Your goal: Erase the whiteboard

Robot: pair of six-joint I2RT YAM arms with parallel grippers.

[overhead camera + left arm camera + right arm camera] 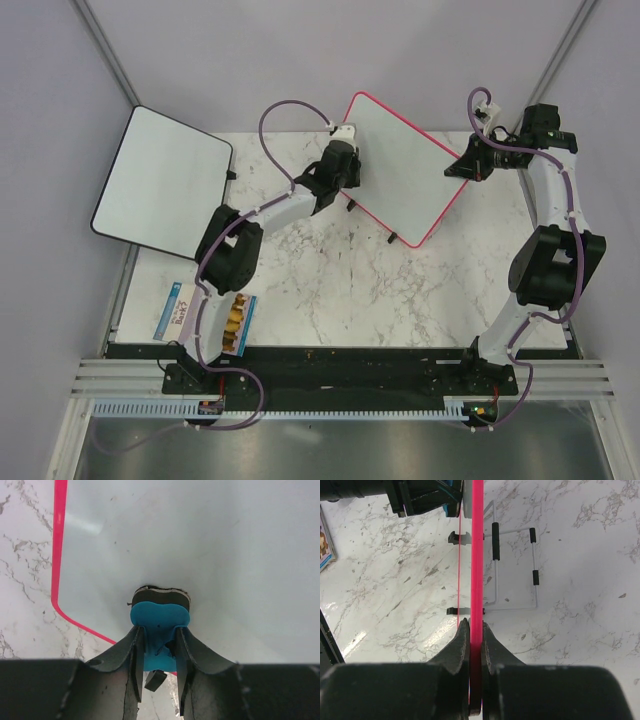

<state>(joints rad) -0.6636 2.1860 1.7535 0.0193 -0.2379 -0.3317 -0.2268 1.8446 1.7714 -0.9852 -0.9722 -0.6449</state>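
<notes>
The whiteboard (405,165) with a pink frame stands tilted on small black feet at the back centre. Its white face (200,540) looks free of marks in the left wrist view. My left gripper (343,165) is shut on a blue eraser (159,617), whose dark felt pad presses on the board near its lower left corner. My right gripper (466,166) is shut on the board's pink edge (477,570), seen edge-on in the right wrist view, and holds the right side.
A second white board with a black frame (160,190) lies at the back left. A blue snack packet (205,318) lies at the near left. A wire stand (515,565) sits behind the whiteboard on the marble table (330,290).
</notes>
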